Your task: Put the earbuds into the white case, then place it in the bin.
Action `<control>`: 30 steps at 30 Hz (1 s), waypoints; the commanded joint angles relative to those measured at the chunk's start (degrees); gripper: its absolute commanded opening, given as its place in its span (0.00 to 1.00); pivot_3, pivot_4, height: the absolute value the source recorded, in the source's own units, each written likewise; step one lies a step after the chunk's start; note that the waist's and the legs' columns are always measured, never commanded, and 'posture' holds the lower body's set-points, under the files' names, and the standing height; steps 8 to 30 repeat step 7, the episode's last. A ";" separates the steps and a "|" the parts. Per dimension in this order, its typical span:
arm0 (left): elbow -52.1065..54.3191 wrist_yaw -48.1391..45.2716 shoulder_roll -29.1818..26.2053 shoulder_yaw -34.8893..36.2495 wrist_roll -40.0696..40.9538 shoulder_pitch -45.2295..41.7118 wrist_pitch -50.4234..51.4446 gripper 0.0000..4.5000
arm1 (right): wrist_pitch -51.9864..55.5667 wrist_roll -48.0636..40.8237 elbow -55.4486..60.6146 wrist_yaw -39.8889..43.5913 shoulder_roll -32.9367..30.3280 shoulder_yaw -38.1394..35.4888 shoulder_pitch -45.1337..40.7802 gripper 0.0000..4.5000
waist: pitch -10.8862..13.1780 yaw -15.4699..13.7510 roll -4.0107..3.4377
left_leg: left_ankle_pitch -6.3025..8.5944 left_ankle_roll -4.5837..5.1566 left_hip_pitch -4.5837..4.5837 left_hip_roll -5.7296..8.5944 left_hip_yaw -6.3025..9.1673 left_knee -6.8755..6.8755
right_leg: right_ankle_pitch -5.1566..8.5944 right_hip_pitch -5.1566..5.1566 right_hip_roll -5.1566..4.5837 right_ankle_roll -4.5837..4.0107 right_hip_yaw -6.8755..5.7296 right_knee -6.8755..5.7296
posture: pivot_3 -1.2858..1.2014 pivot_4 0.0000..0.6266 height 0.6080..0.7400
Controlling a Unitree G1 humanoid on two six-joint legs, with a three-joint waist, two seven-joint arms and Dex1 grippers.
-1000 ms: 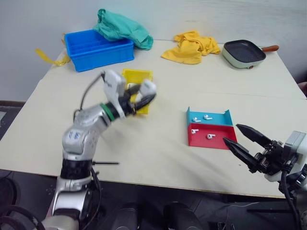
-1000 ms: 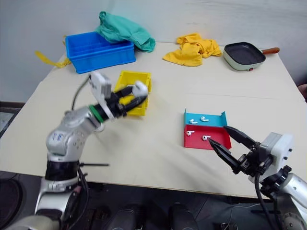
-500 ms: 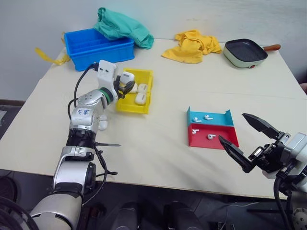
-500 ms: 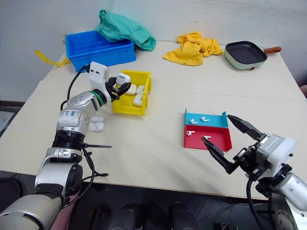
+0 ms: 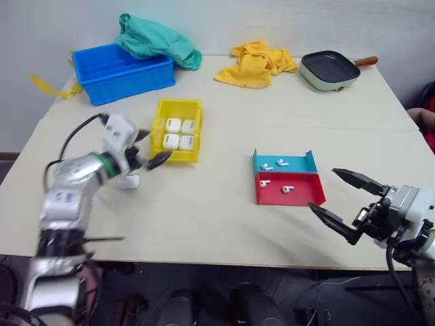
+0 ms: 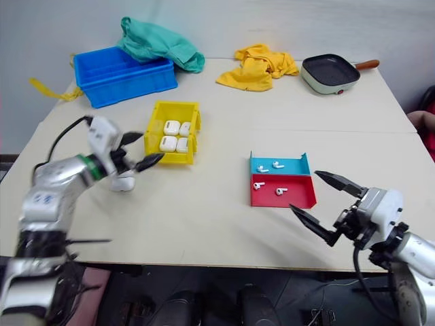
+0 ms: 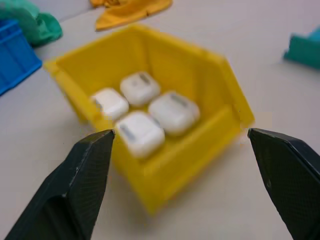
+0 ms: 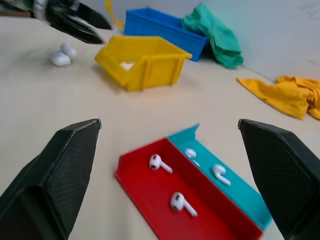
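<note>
The yellow bin (image 5: 196, 129) stands left of the table's middle and holds several closed white cases (image 5: 172, 125), seen close in the left wrist view (image 7: 141, 134). My left gripper (image 5: 146, 148) hangs open and empty just left of the bin's near corner. Another white case (image 5: 128, 180) lies on the table under that arm. Several earbuds (image 5: 288, 188) lie in the teal-and-red tray (image 5: 309, 198) right of the middle. My right gripper (image 5: 343, 200) stands wide open and empty near the table's front edge, right of the tray, and its wrist view looks over the earbuds (image 8: 160, 162).
A blue crate (image 5: 122, 68) with a green cloth (image 5: 153, 39) on its corner stands at the back left. A yellow cloth (image 5: 255, 62) and a small pan (image 5: 329, 70) lie at the back. Bare tabletop lies between bin and tray.
My left gripper let the white case go into the yellow bin, opened wide and drew back towards the near left. My right gripper spread a little wider. The head camera shifted.
</note>
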State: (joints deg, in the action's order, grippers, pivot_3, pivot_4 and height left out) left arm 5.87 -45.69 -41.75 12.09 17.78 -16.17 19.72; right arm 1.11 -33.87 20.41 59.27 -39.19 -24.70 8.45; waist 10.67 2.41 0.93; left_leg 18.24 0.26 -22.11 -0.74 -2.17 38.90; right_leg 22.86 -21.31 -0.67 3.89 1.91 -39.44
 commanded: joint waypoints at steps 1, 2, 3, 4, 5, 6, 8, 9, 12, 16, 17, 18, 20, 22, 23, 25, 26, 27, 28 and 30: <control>8.82 -7.22 -3.12 8.20 0.69 14.54 -9.62 1.00 | -4.92 1.41 -7.12 8.07 -4.24 -0.79 -1.29 1.00 | 0.00 -0.18 0.01 | 0.03 0.06 0.06 0.01 0.02 -0.02 | 0.00 0.12 -0.04 0.00 -0.02 0.06 | 0.52 0.24 1.00; 9.55 -8.45 -3.48 9.76 -0.01 18.67 -12.77 1.00 | -6.08 1.83 -9.21 9.89 -5.19 -0.73 -1.70 1.00 | 0.00 -0.25 0.02 | 0.06 0.10 0.11 0.01 0.03 -0.01 | 0.01 0.19 -0.04 -0.01 -0.05 0.15 | 0.52 0.24 1.00; 9.55 -9.18 -3.41 11.73 -0.89 22.68 -16.23 1.00 | -6.86 2.06 -11.14 11.35 -6.06 -0.93 -1.93 1.00 | 0.00 -0.35 0.03 | 0.10 0.18 0.12 0.01 0.04 -0.06 | 0.02 0.29 -0.05 -0.03 -0.05 0.31 | 0.52 0.24 1.00; 9.43 -9.50 -3.36 13.03 -1.36 25.32 -18.65 1.00 | -7.48 2.16 -12.50 12.36 -6.59 -1.03 -2.14 1.00 | 0.01 -0.74 0.03 | 0.22 0.40 0.19 0.01 0.04 -0.11 | 0.02 0.44 -0.04 -0.11 -0.06 0.53 | 0.52 0.24 1.00; 8.48 -9.80 -2.93 15.15 -1.11 28.14 -20.51 1.00 | -8.45 2.43 -14.38 13.83 -7.43 -1.42 -2.05 1.00 | 0.03 -1.04 0.07 | 0.26 0.51 0.42 0.01 0.06 -0.27 | 0.03 0.76 -0.05 -0.15 -0.09 0.80 | 0.52 0.24 1.00; 7.81 -9.71 -2.17 17.29 -0.56 30.62 -21.98 1.00 | -10.38 3.17 -16.90 15.94 -8.31 -1.82 -1.57 1.00 | 0.03 -1.27 0.07 | 0.28 0.55 0.63 0.01 0.08 -0.42 | 0.04 1.02 -0.07 -0.19 -0.10 1.02 | 0.52 0.24 1.00; 7.44 -9.55 -1.68 18.52 -0.06 32.09 -22.87 1.00 | -11.90 3.68 -18.84 17.53 -8.92 -2.03 -1.35 1.00 | 0.03 -1.27 0.07 | 0.27 0.59 0.79 0.03 0.08 -0.63 | 0.05 1.26 -0.10 -0.28 -0.10 1.35 | 0.52 0.24 1.00; 7.44 -9.55 -1.68 18.52 -0.06 32.09 -22.87 1.00 | -11.90 3.68 -18.84 17.53 -8.92 -2.03 -1.35 1.00 | 0.03 -1.27 0.07 | 0.27 0.59 0.79 0.03 0.08 -0.63 | 0.05 1.26 -0.10 -0.28 -0.10 1.35 | 0.52 0.24 1.00; 7.44 -9.55 -1.68 18.52 -0.06 32.09 -22.87 1.00 | -11.90 3.68 -18.84 17.53 -8.92 -2.03 -1.35 1.00 | 0.03 -1.27 0.07 | 0.27 0.59 0.79 0.03 0.08 -0.63 | 0.05 1.26 -0.10 -0.28 -0.10 1.35 | 0.52 0.24 1.00; 7.44 -9.55 -1.68 18.52 -0.06 32.09 -22.87 1.00 | -11.90 3.68 -18.84 17.53 -8.92 -2.03 -1.35 1.00 | 0.03 -1.27 0.07 | 0.27 0.59 0.79 0.03 0.08 -0.63 | 0.05 1.26 -0.10 -0.28 -0.10 1.35 | 0.52 0.24 1.00; 7.44 -9.55 -1.68 18.52 -0.06 32.09 -22.87 1.00 | -11.90 3.68 -18.84 17.53 -8.92 -2.03 -1.35 1.00 | 0.03 -1.27 0.07 | 0.27 0.59 0.79 0.03 0.08 -0.63 | 0.05 1.26 -0.10 -0.28 -0.10 1.35 | 0.52 0.24 1.00; 7.44 -9.55 -1.68 18.52 -0.06 32.09 -22.87 1.00 | -11.90 3.68 -18.84 17.53 -8.92 -2.03 -1.35 1.00 | 0.03 -1.27 0.07 | 0.27 0.59 0.79 0.03 0.08 -0.63 | 0.05 1.26 -0.10 -0.28 -0.10 1.35 | 0.52 0.24 1.00; 7.44 -9.55 -1.68 18.52 -0.06 32.09 -22.87 1.00 | -11.90 3.68 -18.84 17.53 -8.92 -2.03 -1.35 1.00 | 0.03 -1.27 0.07 | 0.27 0.59 0.79 0.03 0.08 -0.63 | 0.05 1.26 -0.10 -0.28 -0.10 1.35 | 0.52 0.24 1.00; 7.44 -9.55 -1.68 18.52 -0.06 32.09 -22.87 1.00 | -11.90 3.68 -18.84 17.53 -8.92 -2.03 -1.35 1.00 | 0.03 -1.27 0.07 | 0.27 0.59 0.79 0.03 0.08 -0.63 | 0.05 1.26 -0.10 -0.28 -0.10 1.35 | 0.52 0.24 1.00; 7.44 -9.55 -1.68 18.52 -0.06 32.09 -22.87 1.00 | -11.90 3.68 -18.84 17.53 -8.92 -2.03 -1.35 1.00 | 0.03 -1.27 0.07 | 0.27 0.59 0.79 0.03 0.08 -0.63 | 0.05 1.26 -0.10 -0.28 -0.10 1.35 | 0.52 0.24 1.00; 7.44 -9.55 -1.68 18.52 -0.06 32.09 -22.87 1.00 | -11.90 3.68 -18.84 17.53 -8.92 -2.03 -1.35 1.00 | 0.03 -1.27 0.07 | 0.27 0.59 0.79 0.03 0.08 -0.63 | 0.05 1.26 -0.10 -0.28 -0.10 1.35 | 0.52 0.24 1.00; 7.44 -9.55 -1.68 18.52 -0.06 32.09 -22.87 1.00 | -11.90 3.68 -18.84 17.53 -8.92 -2.03 -1.35 1.00 | 0.03 -1.27 0.07 | 0.27 0.59 0.79 0.03 0.08 -0.63 | 0.05 1.26 -0.10 -0.28 -0.10 1.35 | 0.52 0.24 1.00; 7.44 -9.55 -1.68 18.52 -0.06 32.09 -22.87 1.00 | -11.90 3.68 -18.84 17.53 -8.92 -2.03 -1.35 1.00 | 0.03 -1.27 0.07 | 0.27 0.59 0.79 0.03 0.08 -0.63 | 0.05 1.26 -0.10 -0.28 -0.10 1.35 | 0.52 0.24 1.00; 7.44 -9.55 -1.68 18.52 -0.06 32.09 -22.87 1.00 | -11.90 3.68 -18.84 17.53 -8.92 -2.03 -1.35 1.00 | 0.03 -1.27 0.07 | 0.27 0.59 0.79 0.03 0.08 -0.63 | 0.05 1.26 -0.10 -0.28 -0.10 1.35 | 0.52 0.24 1.00; 7.44 -9.55 -1.68 18.52 -0.06 32.09 -22.87 1.00 | -11.90 3.68 -18.84 17.53 -8.92 -2.03 -1.35 1.00 | 0.03 -1.27 0.07 | 0.27 0.59 0.79 0.03 0.08 -0.63 | 0.05 1.26 -0.10 -0.28 -0.10 1.35 | 0.52 0.24 1.00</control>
